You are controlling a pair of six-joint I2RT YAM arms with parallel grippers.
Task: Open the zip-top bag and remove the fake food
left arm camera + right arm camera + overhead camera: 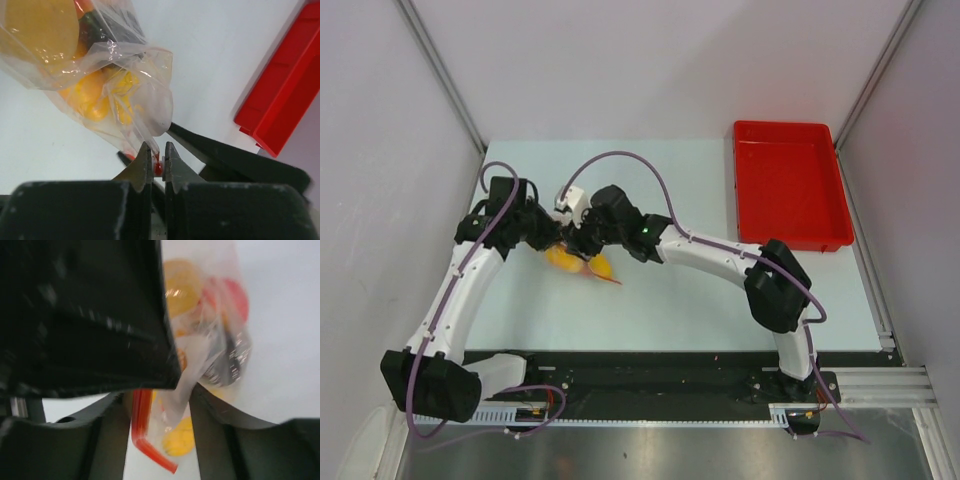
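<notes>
The zip-top bag (582, 264) lies left of the table's middle, clear and crinkly (100, 75), with both grippers meeting at its top. My left gripper (158, 148) is shut on the orange-red zip strip (158, 164) at the bag's edge. My right gripper (160, 412) stands open, with the zip strip (142, 425) and loose plastic hanging between its fingers. The fake food is inside the bag: yellow and orange pieces (92, 97), a dark piece (231, 360) and a red round one (235, 300). In the top view the left gripper (550, 238) and right gripper (578, 243) almost touch.
A red rectangular tray (790, 185) stands at the table's back right, also at the right edge of the left wrist view as the red tray (285, 100). A dark finger (215, 152) of the right gripper crosses just beyond my left jaws. White walls close in both sides.
</notes>
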